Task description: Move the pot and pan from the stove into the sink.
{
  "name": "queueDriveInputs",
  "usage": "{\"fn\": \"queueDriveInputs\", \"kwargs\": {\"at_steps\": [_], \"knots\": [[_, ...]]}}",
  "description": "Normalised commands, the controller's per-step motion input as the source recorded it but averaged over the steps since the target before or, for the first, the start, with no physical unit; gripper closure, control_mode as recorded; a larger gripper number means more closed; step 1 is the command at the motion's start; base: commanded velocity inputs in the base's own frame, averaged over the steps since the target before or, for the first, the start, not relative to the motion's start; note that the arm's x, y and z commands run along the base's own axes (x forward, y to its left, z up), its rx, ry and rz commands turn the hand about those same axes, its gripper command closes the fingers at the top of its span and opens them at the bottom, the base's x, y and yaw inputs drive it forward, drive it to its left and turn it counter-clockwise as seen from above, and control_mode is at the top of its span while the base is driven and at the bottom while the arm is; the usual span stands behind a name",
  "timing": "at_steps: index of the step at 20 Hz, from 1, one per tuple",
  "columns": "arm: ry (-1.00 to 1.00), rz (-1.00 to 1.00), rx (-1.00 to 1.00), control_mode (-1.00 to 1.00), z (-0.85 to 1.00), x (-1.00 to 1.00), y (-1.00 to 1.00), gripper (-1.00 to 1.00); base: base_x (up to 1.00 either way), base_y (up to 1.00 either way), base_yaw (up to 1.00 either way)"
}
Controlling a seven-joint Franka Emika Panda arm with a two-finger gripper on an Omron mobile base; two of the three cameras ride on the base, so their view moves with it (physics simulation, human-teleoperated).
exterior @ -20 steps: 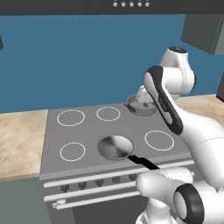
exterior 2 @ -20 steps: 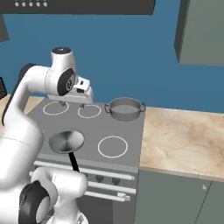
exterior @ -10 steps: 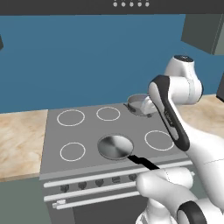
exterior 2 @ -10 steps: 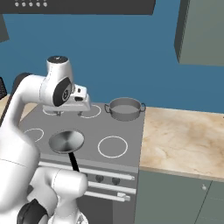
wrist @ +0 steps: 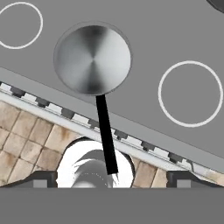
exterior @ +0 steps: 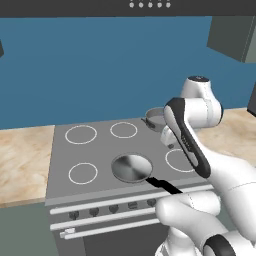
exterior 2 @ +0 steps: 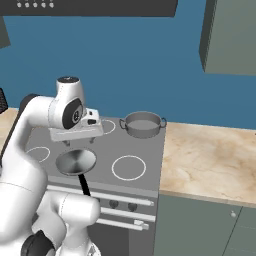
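The shallow silver pan [exterior: 131,167] [exterior 2: 75,161] [wrist: 92,59] lies on the front middle of the grey stove [exterior: 100,150] [exterior 2: 145,150] [wrist: 144,43]. Its black handle [wrist: 106,140] points out over the stove's front edge. The grey pot [exterior 2: 142,123] [exterior: 156,118] stands on the back right burner, partly hidden by my arm in the left base view. My gripper [exterior 2: 79,141] [wrist: 112,178] hangs a little above the pan, pointing down, open, with nothing between its fingers. The sink is out of view.
Beige stone counters flank the stove on the right [exterior 2: 210,155] and left [exterior: 22,160]. A row of dark knobs [exterior: 115,207] runs along the stove front. A grey wall cabinet [exterior 2: 230,35] hangs at the upper right, and a range hood [exterior 2: 90,6] sits overhead.
The hand has swung from the back of the stove forward and down until it hangs over the pan. The jaws stay wide apart. Pot and pan have not moved.
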Motion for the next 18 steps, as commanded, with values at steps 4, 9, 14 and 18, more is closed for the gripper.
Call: {"fn": "queueDriveInputs", "kwargs": {"at_steps": [4,9,14,18], "knots": [[0.16,0.12,0.00,-1.00,-0.56,0.00,0.00,-1.00,0.00,0.00,0.00],[0.16,0.12,-0.01,-1.00,-0.64,0.00,0.00,-1.00,0.00,0.00,0.00],[0.15,0.12,-0.01,-1.00,-0.69,-0.02,0.00,-1.00,0.00,0.00,0.00],[0.11,0.10,0.00,-1.00,-0.67,-0.05,0.00,-1.00,0.00,0.00,0.00]]}}
